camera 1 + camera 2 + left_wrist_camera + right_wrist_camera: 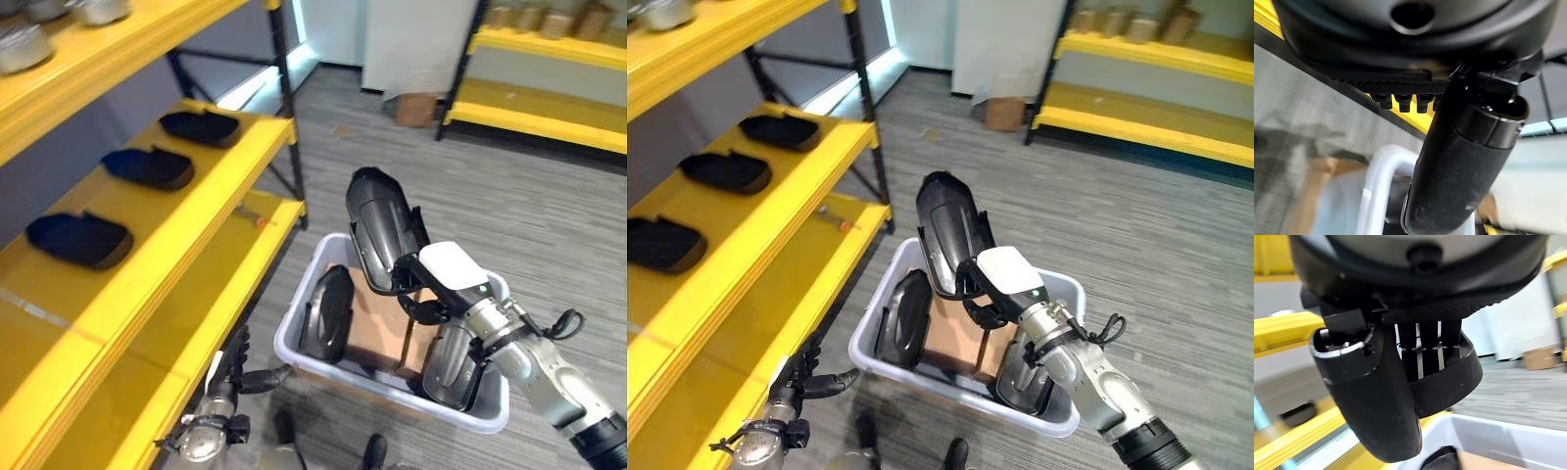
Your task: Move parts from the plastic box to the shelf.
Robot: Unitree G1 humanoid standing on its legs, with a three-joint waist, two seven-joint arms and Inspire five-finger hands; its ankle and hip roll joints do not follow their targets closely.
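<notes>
Black moulded part (380, 227) is clamped in your right hand (431, 279), lifted clear above the white plastic box (299, 328); you're mid-carry toward the yellow shelf (211, 211). Two more parts (328, 313) lean in the box beside a cardboard divider (377, 323). Next: swing left and set it past the shelf's front lip, near the three already placed (147, 166) (open room toward you). Watch the black upright (289, 117). Left hand (230, 377) hangs low by the shelf edge, fingers relaxed, holding nothing

Black parts (382, 230) in a white plastic box (294, 338), yellow shelf (186, 245), grey floor (490, 206).
</notes>
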